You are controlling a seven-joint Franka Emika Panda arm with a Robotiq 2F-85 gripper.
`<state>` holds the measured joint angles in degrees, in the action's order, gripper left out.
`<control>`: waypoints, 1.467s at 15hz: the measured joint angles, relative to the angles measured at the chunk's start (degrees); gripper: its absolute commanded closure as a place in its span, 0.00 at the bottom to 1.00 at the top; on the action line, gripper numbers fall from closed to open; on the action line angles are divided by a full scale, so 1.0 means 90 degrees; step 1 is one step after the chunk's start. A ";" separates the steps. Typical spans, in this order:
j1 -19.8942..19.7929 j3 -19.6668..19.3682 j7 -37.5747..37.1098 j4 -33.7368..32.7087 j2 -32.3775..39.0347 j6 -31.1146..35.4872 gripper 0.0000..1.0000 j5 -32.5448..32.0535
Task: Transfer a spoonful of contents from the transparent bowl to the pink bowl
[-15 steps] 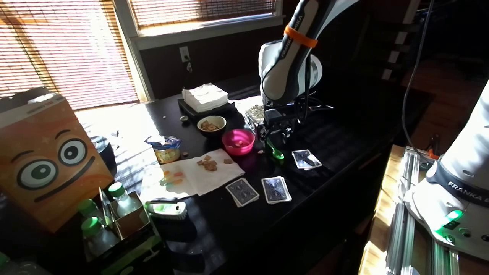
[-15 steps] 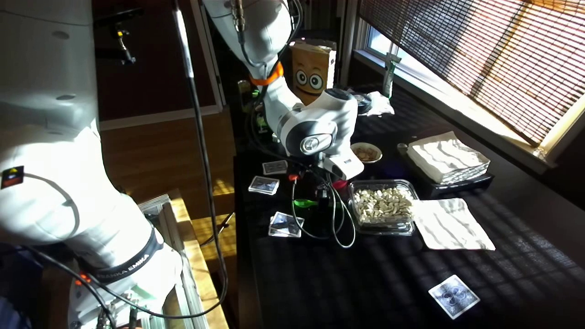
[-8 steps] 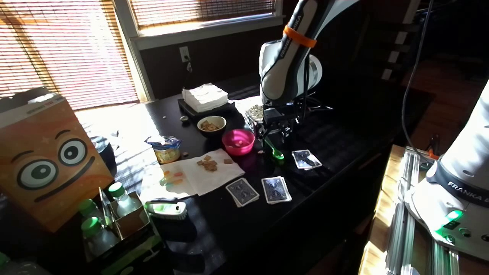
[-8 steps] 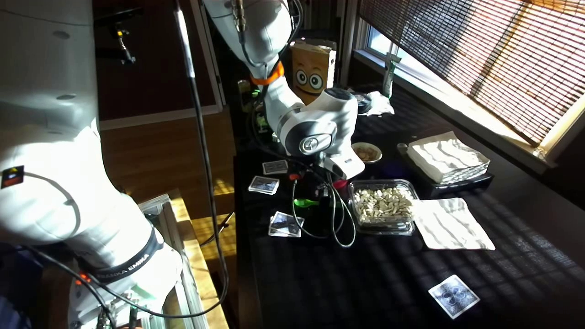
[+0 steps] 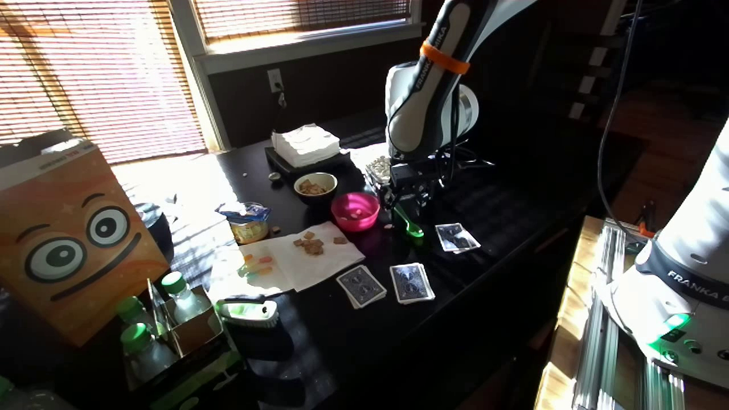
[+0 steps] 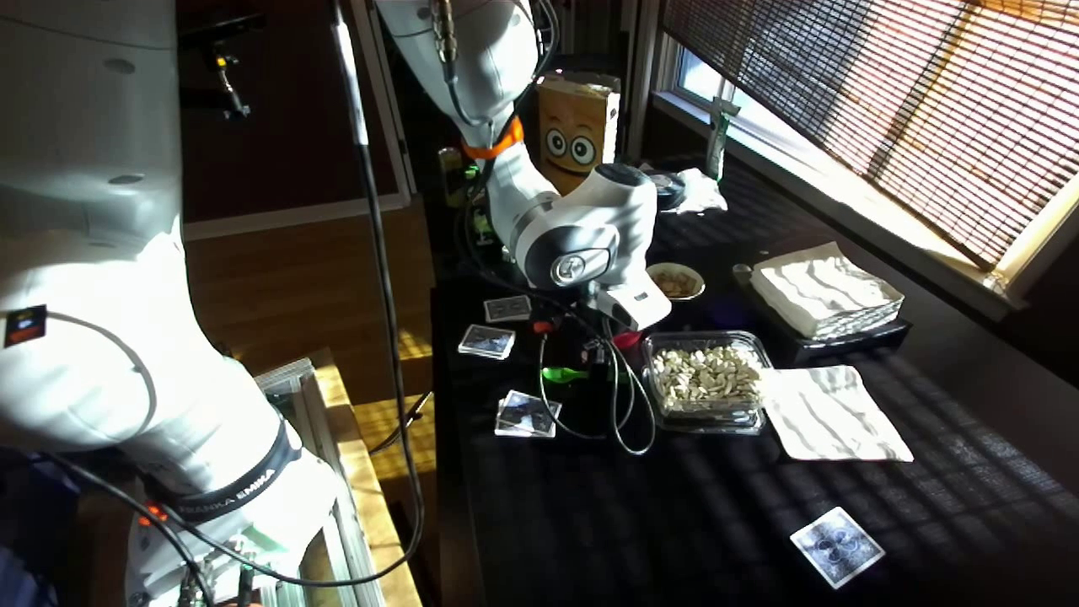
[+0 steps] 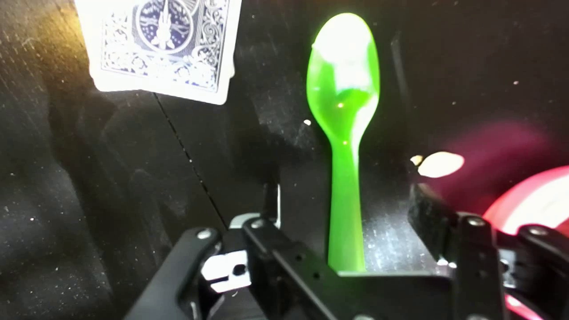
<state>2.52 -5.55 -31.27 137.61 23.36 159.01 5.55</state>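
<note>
The transparent bowl is a clear, squarish container (image 6: 716, 424) full of pale, lumpy contents (image 6: 706, 377); in an exterior view (image 5: 371, 183) the arm partly covers it. The pink bowl (image 5: 357, 225) stands beside it with a few small bits inside; its rim shows at the right of the wrist view (image 7: 504, 205). A green spoon (image 7: 344, 186) lies on the dark table; it also shows in both exterior views (image 5: 414, 230) (image 6: 563, 374). My gripper (image 7: 348, 202) is open, low over the table. Its fingers stand on either side of the spoon's handle, with gaps both sides.
Playing cards (image 5: 457, 237) lie near the spoon bowl. A pale loose piece (image 7: 441, 164) lies between spoon and pink bowl. A bowl of brown squares (image 5: 315, 189), napkins (image 5: 307, 145), a paper towel (image 6: 834, 417) and a cereal box (image 5: 74, 245) stand around.
My gripper and wrist have shifted very slightly over the handle. The spoon, bowls and cards have not visibly moved.
</note>
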 measured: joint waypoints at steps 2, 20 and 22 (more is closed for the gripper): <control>0.0009 -0.0001 0.0000 -0.0002 0.0039 0.0003 0.69 0.0000; -0.0017 -0.0072 0.0476 0.0236 -0.0915 -0.1206 0.95 0.0159; -0.0118 -0.0023 0.0657 0.0345 -0.1414 -0.1579 0.95 0.0432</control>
<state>1.46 -5.76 -25.36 140.72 10.63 144.79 9.44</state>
